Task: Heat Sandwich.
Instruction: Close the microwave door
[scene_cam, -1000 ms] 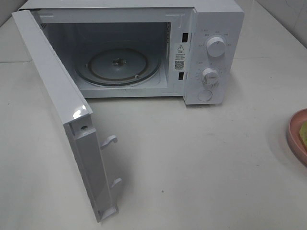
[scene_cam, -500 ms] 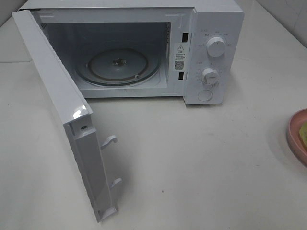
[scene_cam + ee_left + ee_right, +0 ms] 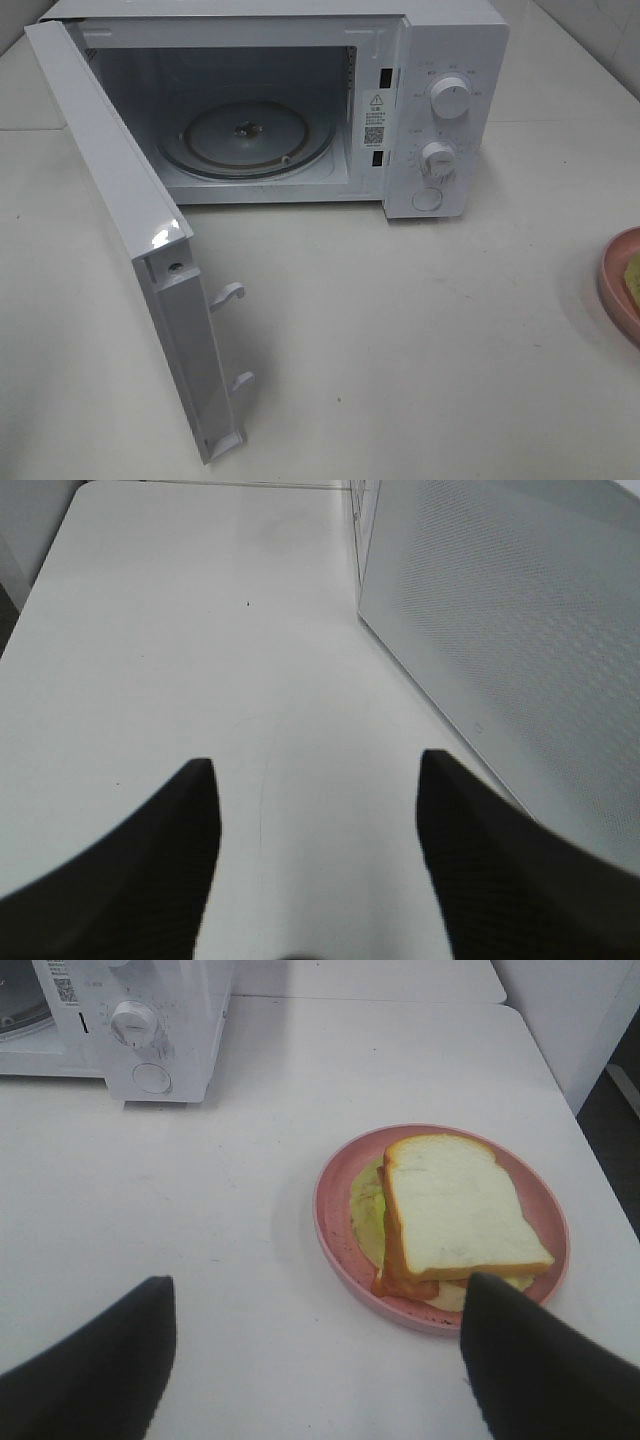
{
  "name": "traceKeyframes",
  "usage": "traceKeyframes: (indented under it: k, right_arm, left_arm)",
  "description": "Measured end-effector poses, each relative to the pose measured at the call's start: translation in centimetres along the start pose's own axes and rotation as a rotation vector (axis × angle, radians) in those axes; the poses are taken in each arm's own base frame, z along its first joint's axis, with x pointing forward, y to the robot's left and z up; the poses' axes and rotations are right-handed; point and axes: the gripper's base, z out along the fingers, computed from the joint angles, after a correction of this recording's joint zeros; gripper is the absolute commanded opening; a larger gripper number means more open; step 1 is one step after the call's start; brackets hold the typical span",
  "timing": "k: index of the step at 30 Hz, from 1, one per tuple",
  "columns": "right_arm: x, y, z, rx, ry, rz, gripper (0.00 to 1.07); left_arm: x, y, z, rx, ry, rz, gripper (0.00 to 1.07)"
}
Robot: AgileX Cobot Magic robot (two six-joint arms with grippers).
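The sandwich (image 3: 450,1205), white bread over orange and pale green layers, lies on a round pink plate (image 3: 330,1222). My right gripper (image 3: 320,1290) hovers open just short of the plate, nothing between its fingers. In the high view only a yellow sliver of the sandwich (image 3: 633,275) and the plate's rim (image 3: 612,285) show at the right edge. The white microwave (image 3: 440,60) stands at the back with its door (image 3: 120,200) swung wide open and a bare glass turntable (image 3: 245,135) inside. My left gripper (image 3: 315,780) is open over bare table beside the door's outer face (image 3: 520,650). Neither arm appears in the high view.
The open door juts toward the front left and divides that side of the table. Two knobs (image 3: 450,97) and a round button sit on the microwave's right panel. The table's right edge (image 3: 560,1070) lies just past the plate.
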Motion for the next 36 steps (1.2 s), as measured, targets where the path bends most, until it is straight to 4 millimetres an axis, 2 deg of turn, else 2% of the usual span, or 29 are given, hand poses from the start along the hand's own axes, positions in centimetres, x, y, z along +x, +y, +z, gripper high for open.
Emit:
traceKeyframes:
  k: [2, 3, 4, 5, 6, 9, 11, 13, 14, 17, 19, 27, 36]
  right_arm:
    - [0.0, 0.0, 0.0, 0.0, 0.0, 0.0, 0.75]
    - [0.0, 0.0, 0.0, 0.0, 0.0, 0.0, 0.75]
    - [0.0, 0.0, 0.0, 0.0, 0.0, 0.0, 0.75]
    - [0.0, 0.0, 0.0, 0.0, 0.0, 0.0, 0.75]
    - [0.0, 0.0, 0.0, 0.0, 0.0, 0.0, 0.75]
    - [0.0, 0.0, 0.0, 0.0, 0.0, 0.0, 0.75]
    - [0.0, 0.0, 0.0, 0.0, 0.0, 0.0, 0.75]
    - [0.0, 0.0, 0.0, 0.0, 0.0, 0.0, 0.75]
    - [0.0, 0.0, 0.0, 0.0, 0.0, 0.0, 0.75]
    - [0.0, 0.0, 0.0, 0.0, 0.0, 0.0, 0.75]
    - [0.0, 0.0, 0.0, 0.0, 0.0, 0.0, 0.75]
    - [0.0, 0.0, 0.0, 0.0, 0.0, 0.0, 0.75]
    - [0.0, 0.0, 0.0, -0.001, 0.0, 0.0, 0.75]
  left_arm:
    - [-0.6, 0.1, 1.6, -0.004, 0.025, -0.004, 0.28]
    - [-0.6, 0.1, 1.6, -0.004, 0.025, -0.004, 0.28]
    - [-0.8, 0.1, 2.2, -0.006, 0.036, -0.006, 0.21]
    - [-0.9, 0.2, 3.4, -0.009, 0.061, -0.009, 0.14]
    - [-0.9, 0.2, 3.9, -0.01, 0.069, -0.01, 0.0]
    - [-1.1, 0.3, 5.0, -0.014, 0.085, -0.013, 0.0]
    - [-1.1, 0.4, 6.9, -0.02, 0.078, -0.016, 0.0]
    - [-1.1, 0.5, 7.5, -0.022, 0.067, -0.017, 0.0]
    - [-0.8, 0.6, 8.6, -0.026, 0.047, -0.018, 0.0]
    - [-0.4, 0.7, 9.6, -0.03, 0.024, -0.019, 0.0]
    - [0.2, 0.9, 11.0, -0.037, -0.024, -0.02, 0.0]
    - [0.7, 1.2, 13.3, -0.05, -0.152, -0.002, 0.0]
    - [0.2, 0.7, 16.2, 0.005, -0.26, 0.154, 0.0]
